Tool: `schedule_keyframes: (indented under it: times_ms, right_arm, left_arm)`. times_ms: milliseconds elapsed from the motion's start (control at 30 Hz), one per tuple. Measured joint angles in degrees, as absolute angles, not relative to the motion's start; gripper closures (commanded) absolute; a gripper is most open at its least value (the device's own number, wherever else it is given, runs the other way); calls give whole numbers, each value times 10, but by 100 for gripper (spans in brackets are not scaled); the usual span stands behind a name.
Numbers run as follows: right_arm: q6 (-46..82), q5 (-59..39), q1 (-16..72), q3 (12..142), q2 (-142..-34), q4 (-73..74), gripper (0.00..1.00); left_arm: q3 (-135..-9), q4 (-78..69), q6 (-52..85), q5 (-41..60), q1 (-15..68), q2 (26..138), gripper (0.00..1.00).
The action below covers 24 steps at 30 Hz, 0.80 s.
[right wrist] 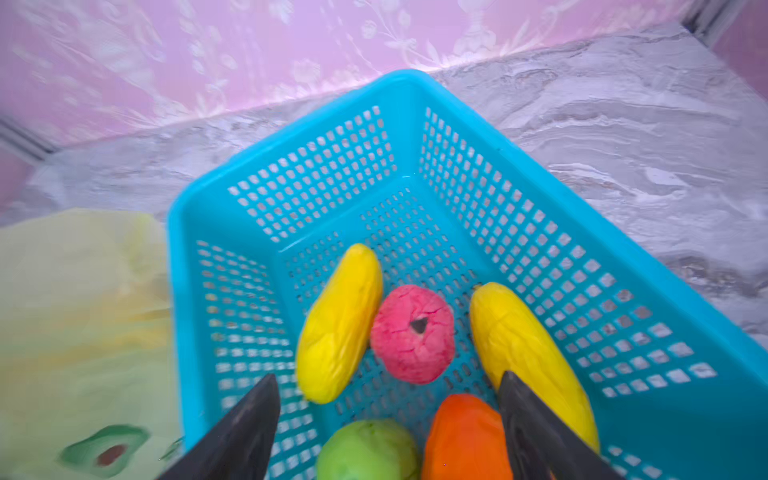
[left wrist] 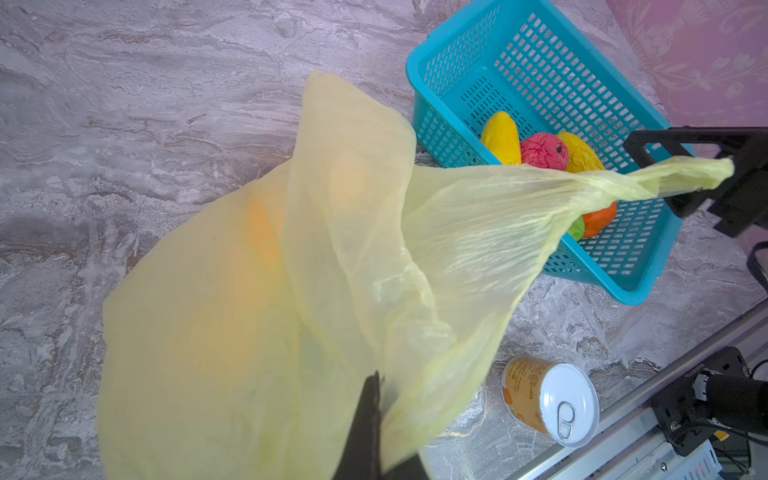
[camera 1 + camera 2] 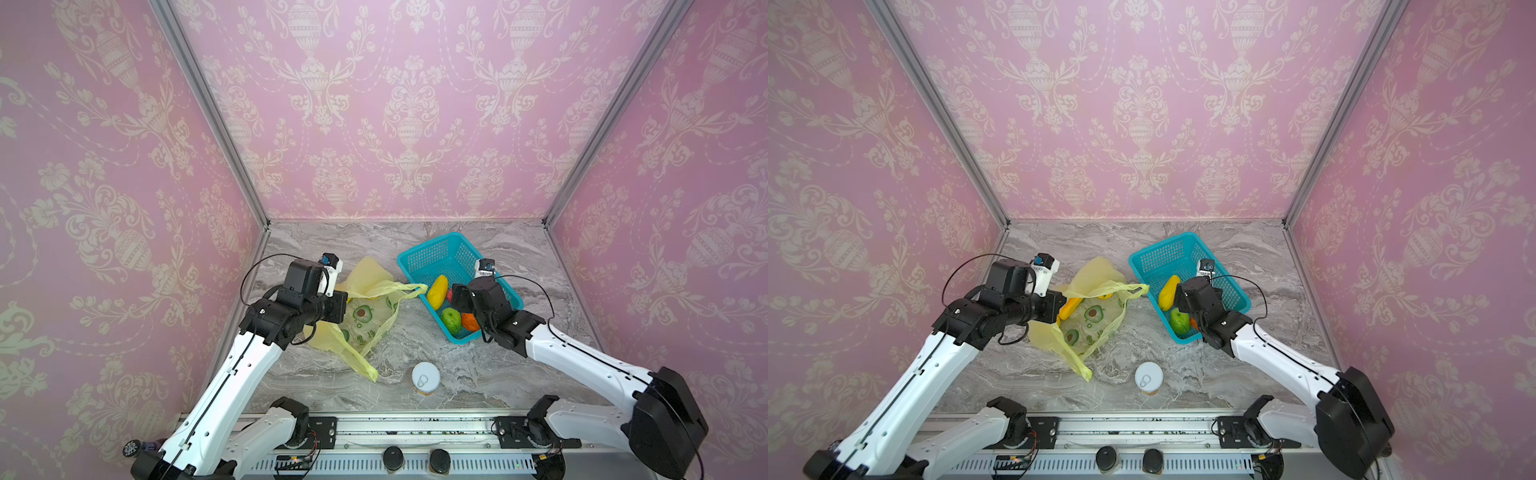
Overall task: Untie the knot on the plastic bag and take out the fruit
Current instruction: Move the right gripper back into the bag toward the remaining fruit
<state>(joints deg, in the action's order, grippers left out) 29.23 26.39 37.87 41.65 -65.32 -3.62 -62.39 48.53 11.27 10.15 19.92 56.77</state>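
Inside the teal basket [image 1: 415, 89] we count two elongated yellow fruits [image 1: 338, 324], one pink-red round fruit [image 1: 411, 332], one green apple [image 1: 368, 451] and one orange fruit [image 1: 465, 436]. Beside the basket lies one plastic bag [image 3: 365, 316] showing at least two yellow-orange fruits [image 3: 1070, 306], and near the basket stands one white-lidded can [image 3: 425, 377].

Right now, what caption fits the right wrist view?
Open right gripper hovers over five toy fruits in the teal mesh basket.

I log: plastic bag [image 3: 370, 270] yellow-green, green avocado prints; basket [image 1: 328, 162] teal mesh; bench [image 3: 332, 245] grey veined marble; orange smear through bag, perhaps fruit [image 2: 262, 232].
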Motion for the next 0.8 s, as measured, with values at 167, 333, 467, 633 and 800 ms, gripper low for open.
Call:
schedule_keyframes:
  times_ms: [167,333,467,633,800]
  right_arm:
    - [241,263,481,397,-562,8,45]
    - [185,241,575,387,-557,59,57]
    - [150,233,640,409,-627,75,64]
    - [139,215,673,463,-750,103,68]
    - [139,221,673,534,-874,109,72]
  left_arm:
    - [-624,485,113,102,199,568,100]
    - [-624,485,113,102,199,567,100]
    - [-624,485,113,102,199,567,100]
    - [-624,485,113,102,199,567,100]
    - [-624,485,113,102,199,566,100]
